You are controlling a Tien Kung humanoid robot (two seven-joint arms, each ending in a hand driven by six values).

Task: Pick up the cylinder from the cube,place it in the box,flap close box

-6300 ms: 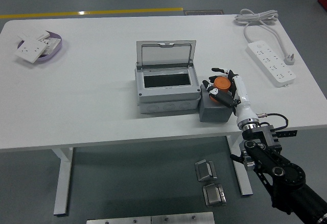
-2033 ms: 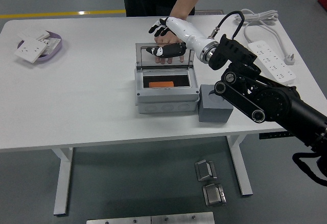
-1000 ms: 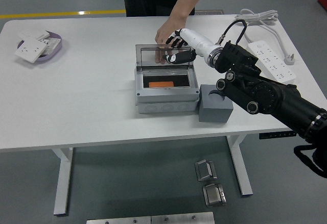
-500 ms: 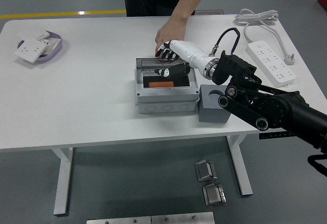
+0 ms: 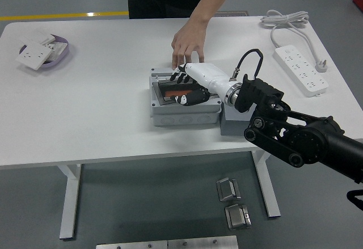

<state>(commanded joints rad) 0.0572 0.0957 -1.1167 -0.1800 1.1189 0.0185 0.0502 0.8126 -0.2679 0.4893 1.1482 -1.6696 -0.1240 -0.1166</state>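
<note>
The lid [image 5: 182,84] has dropped nearly flat on the box [image 5: 184,108] under the right hand's [image 5: 190,87] spread, empty fingers

The right hand [image 5: 190,84] covers the box [image 5: 184,105]; a person's hand [image 5: 187,42] blocks its 12 o'clock side, the cube [image 5: 235,125] its 3 o'clock. Toward 9 o'clock the table [image 5: 96,107] lies open.

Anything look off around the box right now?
Yes: a person's hand rests at the box's far edge, right beside the right hand pressing on the lid. It could get pinched. Nothing looks spilled or damaged.
</note>
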